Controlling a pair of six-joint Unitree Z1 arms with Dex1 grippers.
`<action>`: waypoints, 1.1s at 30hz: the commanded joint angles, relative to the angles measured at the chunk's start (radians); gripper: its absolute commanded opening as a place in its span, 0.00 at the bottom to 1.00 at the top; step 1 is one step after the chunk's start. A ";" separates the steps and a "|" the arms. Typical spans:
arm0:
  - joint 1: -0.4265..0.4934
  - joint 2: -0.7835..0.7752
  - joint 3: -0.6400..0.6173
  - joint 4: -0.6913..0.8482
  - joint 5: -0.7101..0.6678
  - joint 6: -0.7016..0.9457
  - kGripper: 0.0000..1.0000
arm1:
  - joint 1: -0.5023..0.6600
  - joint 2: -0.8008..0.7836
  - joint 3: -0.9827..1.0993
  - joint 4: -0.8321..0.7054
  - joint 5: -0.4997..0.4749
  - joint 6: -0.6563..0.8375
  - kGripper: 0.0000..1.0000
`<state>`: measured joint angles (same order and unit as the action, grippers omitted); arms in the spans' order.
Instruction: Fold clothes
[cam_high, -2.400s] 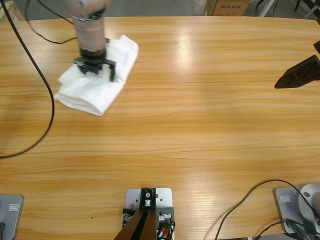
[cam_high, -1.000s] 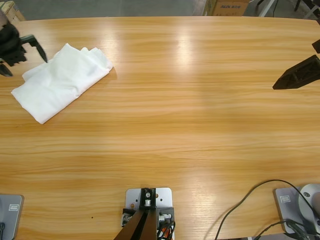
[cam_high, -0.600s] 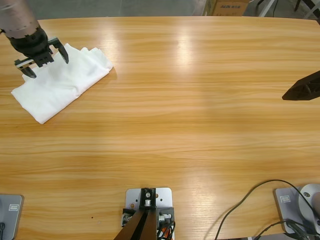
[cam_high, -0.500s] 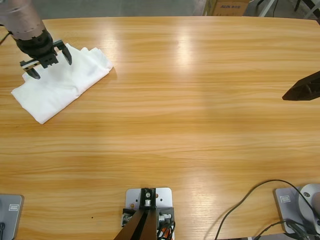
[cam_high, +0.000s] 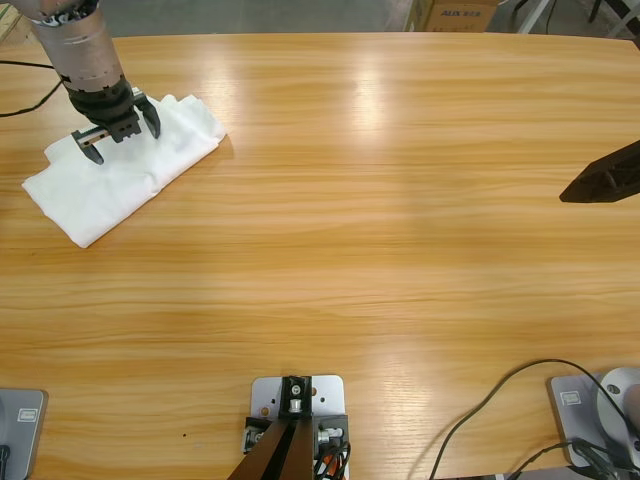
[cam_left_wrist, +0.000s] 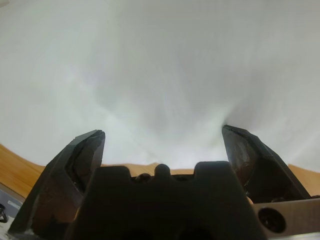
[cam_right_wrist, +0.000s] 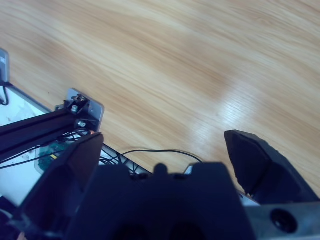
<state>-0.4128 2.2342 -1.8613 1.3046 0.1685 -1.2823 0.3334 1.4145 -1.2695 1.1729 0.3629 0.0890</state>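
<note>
T-shirt (cam_high: 125, 165) lies folded into a compact oblong bundle at about 10 o'clock on the tabletop (cam_high: 380, 250); folding looks essentially done, perhaps a last tidy or press left. Left hand (cam_high: 117, 131) over the bundle's 12 o'clock end, jaws spread, white cloth filling its wrist view (cam_left_wrist: 160, 75), gripping nothing. Right hand (cam_right_wrist: 165, 150) open, empty, off at 3 o'clock.
</note>
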 joint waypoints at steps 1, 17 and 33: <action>0.013 0.104 0.029 0.002 -0.032 -0.020 0.91 | -0.011 0.046 0.018 -0.015 0.018 -0.015 1.00; 0.103 0.047 0.256 -0.102 -0.061 0.015 0.91 | -0.011 0.054 0.014 -0.015 0.018 -0.017 1.00; 0.404 0.039 0.280 -0.117 -0.032 0.259 0.91 | -0.011 0.053 0.010 -0.015 0.020 -0.017 1.00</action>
<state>-0.1453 2.1910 -1.6041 1.2105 0.1151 -1.1086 0.3334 1.4400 -1.2697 1.1729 0.3684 0.0836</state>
